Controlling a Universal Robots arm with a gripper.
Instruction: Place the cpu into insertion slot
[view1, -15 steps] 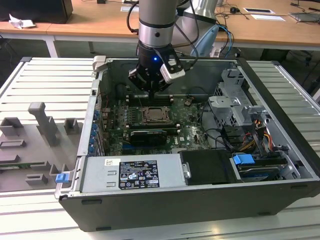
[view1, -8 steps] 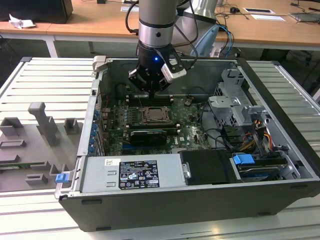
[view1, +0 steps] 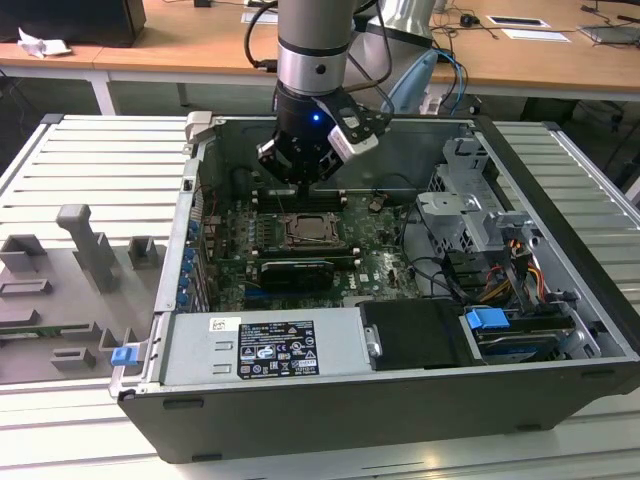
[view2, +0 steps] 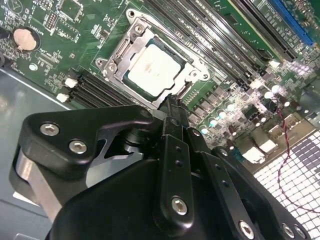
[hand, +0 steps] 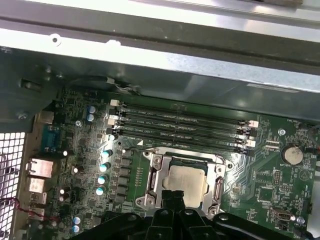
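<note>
cpu (view2: 152, 67) lies face-up inside the insertion slot (view2: 122, 47). It looks flat and square to the shiny frame, and nothing is holding it. gripper (view2: 172, 102) hangs just over the socket. Its tips look pinched together with nothing between them. My read is that placement is essentially done. To do it well, check all four chip edges sit evenly in the frame, put no side load on the chip, and keep the tips clear of the frame and lever. The second wrist view gives the close look at chip seating and the frame screws. The first wrist view adds the memory slots (hand: 180, 127) beyond the socket. The exterior view shows the arm inside the open case (view1: 400, 400).
</note>
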